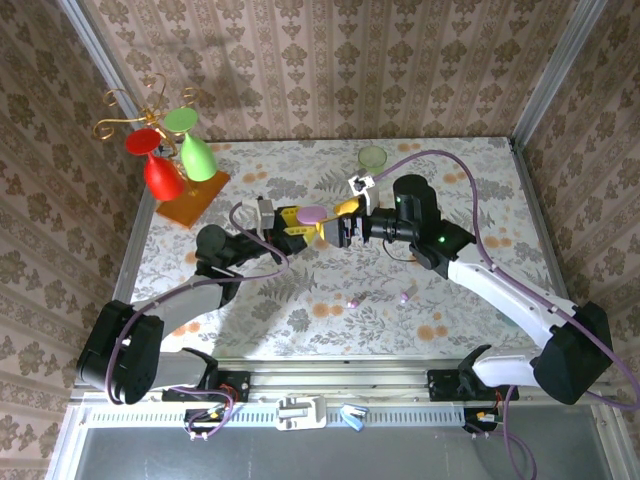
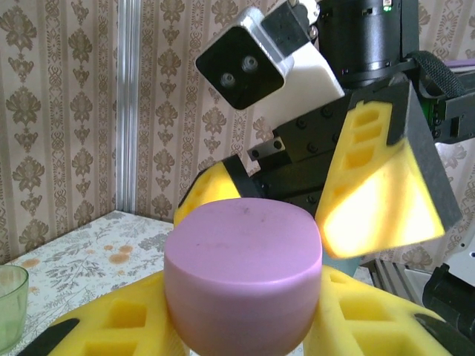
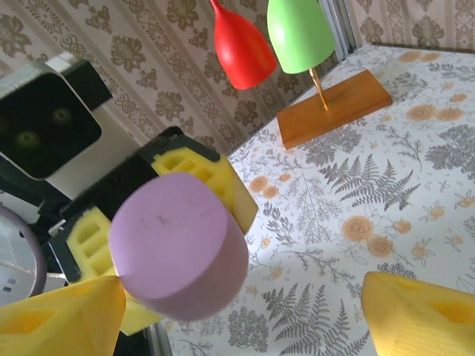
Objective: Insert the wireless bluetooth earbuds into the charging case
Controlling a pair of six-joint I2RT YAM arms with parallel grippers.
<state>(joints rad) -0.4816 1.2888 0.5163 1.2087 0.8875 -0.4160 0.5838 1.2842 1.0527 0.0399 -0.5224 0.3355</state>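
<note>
Purple case [image 1: 312,214] is squeezed in your left pincer [image 1: 295,223], held up facing your right pincer [image 1: 341,223], spread wide, likely to open it.

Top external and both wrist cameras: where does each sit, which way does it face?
Top external: above and behind the bases, looking down on the table; left arm, right arm show.
Left wrist: on the left arm, faces the right gripper; own fingers clamp the charging case.
Right wrist: on the right arm, faces the left gripper; own open fingers show.
Shared: both wrist views see that case from opposite sides.
</note>
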